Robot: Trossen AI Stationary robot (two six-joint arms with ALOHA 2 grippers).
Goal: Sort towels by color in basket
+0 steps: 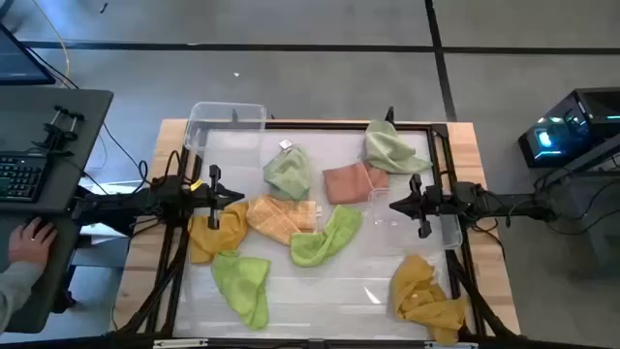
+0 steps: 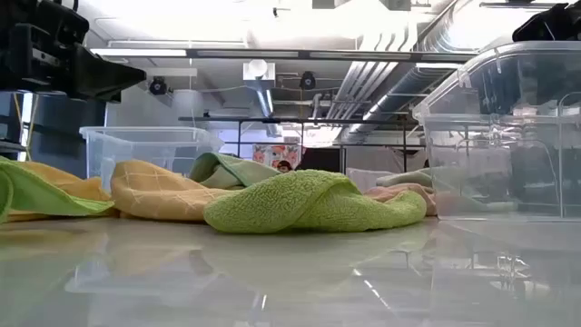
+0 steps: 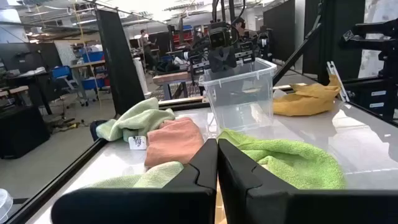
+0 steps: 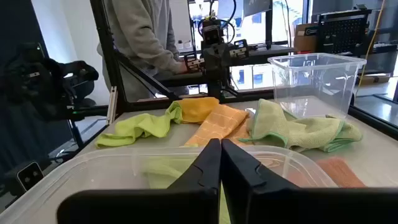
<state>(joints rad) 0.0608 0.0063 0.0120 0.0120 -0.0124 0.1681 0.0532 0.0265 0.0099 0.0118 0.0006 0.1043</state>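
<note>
Low view: glossy table [image 2: 290,272] (perhaps wet)

Two dark, slim jointed arms, matte black angular fingers [image 3: 205,180], black hand [image 1: 215,187]

**Four views, one counter**

The high view looks straight down on the whole counter [image 1: 489,291]. The low view sits at counter height, close to a lime towel [image 2: 309,202]. Each wrist view looks across the counter toward the opposite arm; both share the peach towel [image 3: 174,140].
</note>
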